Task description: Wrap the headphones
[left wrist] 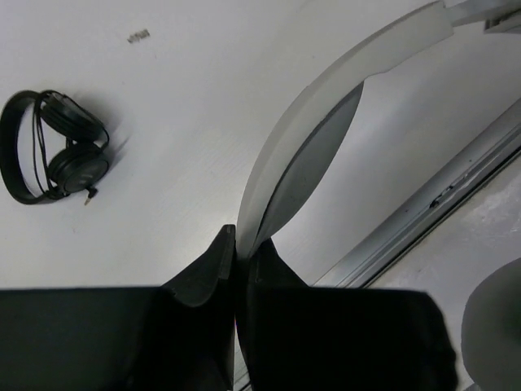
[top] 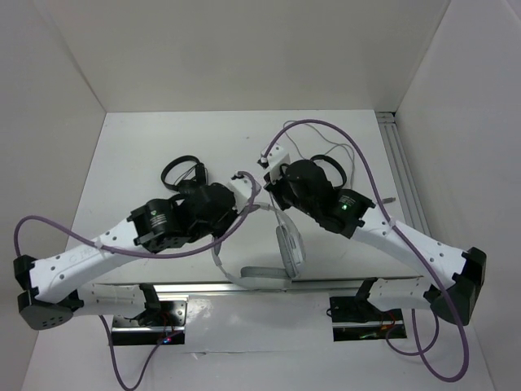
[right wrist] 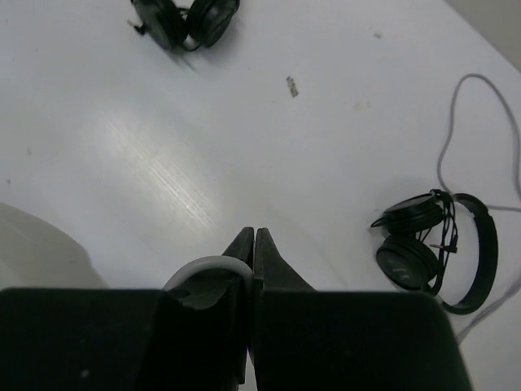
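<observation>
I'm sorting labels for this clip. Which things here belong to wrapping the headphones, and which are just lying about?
In the job:
- grey-white headphones, headband clamped in the left tool
- thin grey cable, apparently pinched by the right tool

Lying about:
- left black headphones, flat on the table
- right black headphones, flat on the table

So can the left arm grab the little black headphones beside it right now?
Probably not yet. The left gripper is shut on the white headphones, so it would have to let go first. Otherwise the small black headphones lie uncovered close by.
</observation>
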